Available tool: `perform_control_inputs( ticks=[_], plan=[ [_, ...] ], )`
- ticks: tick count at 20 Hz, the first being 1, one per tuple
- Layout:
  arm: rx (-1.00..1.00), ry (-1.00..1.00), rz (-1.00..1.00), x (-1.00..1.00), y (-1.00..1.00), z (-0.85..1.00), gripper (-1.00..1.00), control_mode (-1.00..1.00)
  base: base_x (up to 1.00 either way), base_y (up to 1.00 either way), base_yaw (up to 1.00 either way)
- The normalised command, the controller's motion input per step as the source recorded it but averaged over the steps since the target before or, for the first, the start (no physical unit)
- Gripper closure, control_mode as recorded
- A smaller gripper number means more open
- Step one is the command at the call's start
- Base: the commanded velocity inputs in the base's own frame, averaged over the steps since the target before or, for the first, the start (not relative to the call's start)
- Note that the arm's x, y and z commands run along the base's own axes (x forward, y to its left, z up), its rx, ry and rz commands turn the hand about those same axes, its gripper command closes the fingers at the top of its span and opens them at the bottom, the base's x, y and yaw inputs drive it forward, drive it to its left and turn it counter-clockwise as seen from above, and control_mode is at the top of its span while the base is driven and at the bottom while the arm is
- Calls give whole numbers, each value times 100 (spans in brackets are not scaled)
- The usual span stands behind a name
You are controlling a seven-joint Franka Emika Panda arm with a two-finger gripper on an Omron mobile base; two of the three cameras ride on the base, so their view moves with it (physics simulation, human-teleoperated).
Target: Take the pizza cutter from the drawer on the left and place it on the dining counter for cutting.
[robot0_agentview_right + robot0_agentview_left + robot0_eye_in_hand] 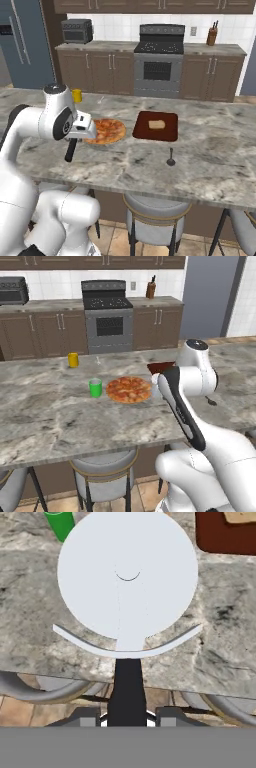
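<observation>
My gripper is shut on the black handle of the pizza cutter. The cutter's round white wheel hangs over the top of the dining counter. From the right base view, my gripper is at the counter's near left side, just in front of the pizza. The cutter's black handle slants downward there. In the left base view my own arm covers the hand. The drawer is out of view.
On the dining counter stand a green cup, a pizza and a yellow cup. A dark red board with bread and a small dark utensil lie to the right. Stools stand below the near edge.
</observation>
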Motion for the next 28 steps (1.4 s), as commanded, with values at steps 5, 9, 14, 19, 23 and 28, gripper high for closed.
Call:
perform_control_inputs(
  ticks=[5,9,14,19,23,28],
  plan=[
    [0,3,0,100,28,-14,100,-100,0,0,0],
    [-4,5,0,82,33,-40,100,-100,0,0,0],
    [-1,3,7,31,2,-62,100,-100,0,0,0],
    [0,3,33,42,7,-67,100,-100,0,0,0],
    [0,2,54,38,7,-56,100,-100,0,0,0],
    [-4,5,36,61,41,-18,100,-100,0,0,0]
  ],
)
